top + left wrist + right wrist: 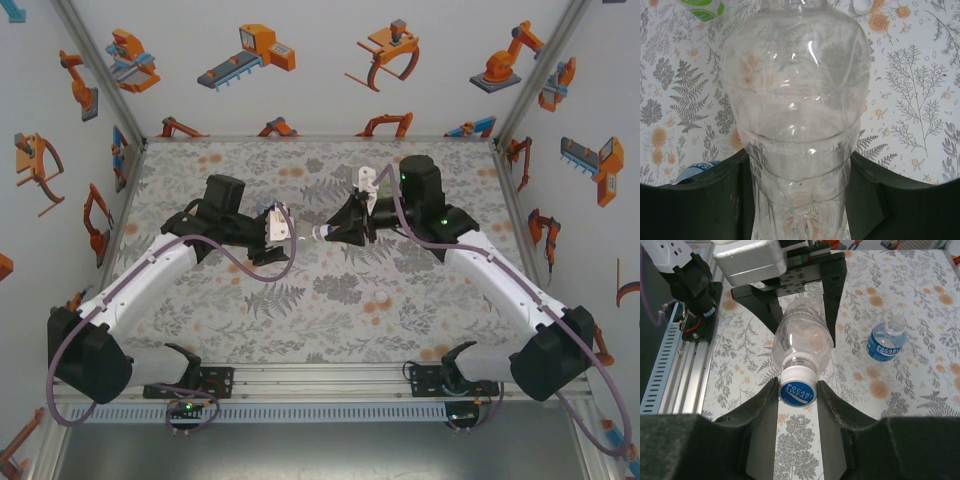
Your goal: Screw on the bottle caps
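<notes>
Clear bottle (797,100) is gripped around its body and held sideways above the counter (920,290) by the left end effector (800,195). At its mouth, a blue-topped bottle cap (797,390) is pinched between the narrow-set fingers of the right end effector (797,386). Behind the left end effector, a blue-label bottle (885,344) is seen uncapped on the counter, well apart.

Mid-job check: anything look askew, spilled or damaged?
Nothing stands out. The left claw grips the clear bottle sideways, and the right claw pinches the cap, which looks straight on its neck. The blue-label bottle sits uncapped, with no spill.
</notes>
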Controlling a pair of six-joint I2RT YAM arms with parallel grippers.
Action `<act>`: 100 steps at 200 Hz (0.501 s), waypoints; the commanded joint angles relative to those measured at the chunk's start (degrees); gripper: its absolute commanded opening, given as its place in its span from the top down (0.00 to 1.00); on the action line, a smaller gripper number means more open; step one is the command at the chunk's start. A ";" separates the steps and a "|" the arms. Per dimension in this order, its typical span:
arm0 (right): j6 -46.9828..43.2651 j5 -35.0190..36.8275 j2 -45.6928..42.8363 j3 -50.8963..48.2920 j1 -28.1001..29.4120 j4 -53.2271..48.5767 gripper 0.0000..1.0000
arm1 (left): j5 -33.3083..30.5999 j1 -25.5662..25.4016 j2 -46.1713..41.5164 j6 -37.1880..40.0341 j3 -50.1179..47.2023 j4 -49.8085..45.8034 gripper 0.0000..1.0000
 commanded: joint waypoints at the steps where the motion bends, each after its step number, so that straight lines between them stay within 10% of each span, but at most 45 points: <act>1: -1.61 -1.39 0.78 1.56 1.17 0.76 1.00 | 3.14 -0.34 -0.84 0.09 1.12 0.74 1.00; 100: -25.96 1.95 3.24 8.22 3.85 -17.66 1.00 | 6.47 -0.36 -0.80 1.20 1.72 -1.33 1.00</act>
